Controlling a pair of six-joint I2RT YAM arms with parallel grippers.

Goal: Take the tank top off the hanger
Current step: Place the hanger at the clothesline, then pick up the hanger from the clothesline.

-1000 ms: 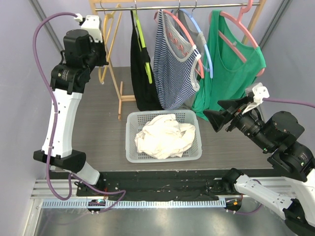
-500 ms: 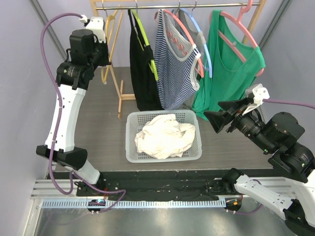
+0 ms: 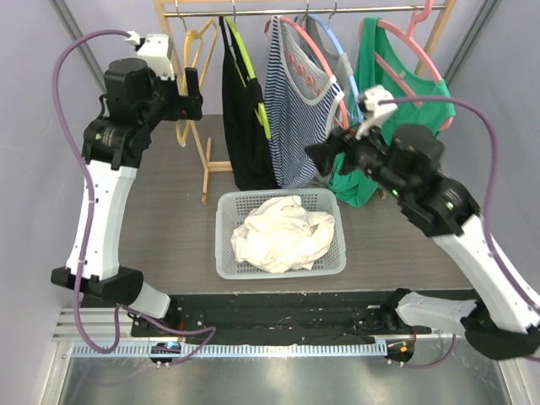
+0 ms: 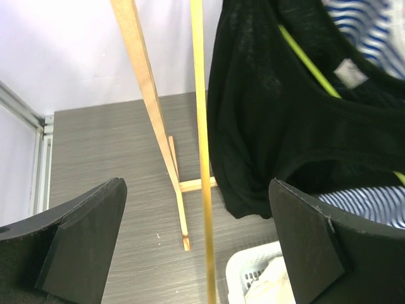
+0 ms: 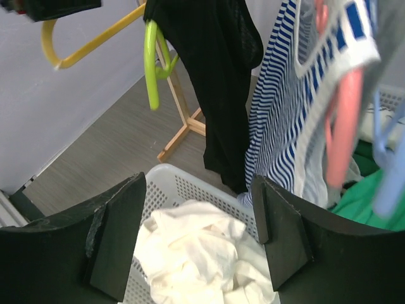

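Observation:
Several tank tops hang on the rail: a black one (image 3: 245, 126) on a lime hanger (image 5: 150, 69), a blue-striped one (image 3: 291, 118) on a pink hanger (image 5: 345, 126), and a green one (image 3: 396, 110). A bare yellow hanger (image 3: 181, 131) hangs at the left end. My left gripper (image 3: 191, 94) stands wide open around the yellow hanger's bar (image 4: 199, 158) without touching it, and the black tank top (image 4: 285, 126) is just to its right. My right gripper (image 3: 325, 156) is open and empty in front of the striped tank top (image 5: 285, 114), above the basket.
A white basket (image 3: 224, 245) holding a crumpled white garment (image 3: 283, 232) sits on the table below the clothes. The wooden rack's leg and foot (image 4: 174, 183) stand left of the black top. A grey top on a blue hanger (image 3: 354, 84) hangs between the striped and green ones.
My left gripper has opened and let go of the yellow hanger. My right arm has swung up and to the left, from the right side to the striped tank top.

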